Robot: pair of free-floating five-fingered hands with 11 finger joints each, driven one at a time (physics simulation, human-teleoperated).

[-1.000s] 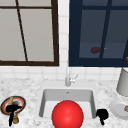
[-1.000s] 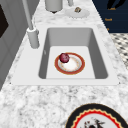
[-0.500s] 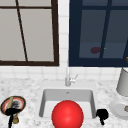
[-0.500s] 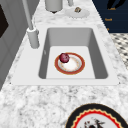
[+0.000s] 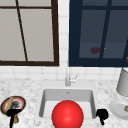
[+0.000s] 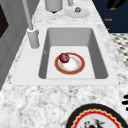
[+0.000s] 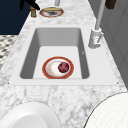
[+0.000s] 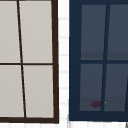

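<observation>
A red-rimmed plate (image 6: 70,63) lies flat on the sink floor (image 6: 82,72) with a dark red fruit (image 6: 64,57) on it; both show again in the right side view, plate (image 7: 52,68) and fruit (image 7: 63,67). In the front view a big red round shape (image 5: 67,115) covers the sink's front. My left hand (image 5: 12,113) hovers at the counter's front edge beside a patterned plate (image 5: 15,103), fingers straight, holding nothing. My right hand (image 5: 102,114) hangs at the sink's right front corner, apart from everything.
A faucet (image 5: 68,77) stands behind the sink. On the right counter sit a white plate (image 5: 117,110) with a small brown item and a grey canister (image 5: 123,82). A small brown object (image 7: 33,12) stands by the patterned plate (image 7: 51,12). Two glass-fronted cabinets fill the wall.
</observation>
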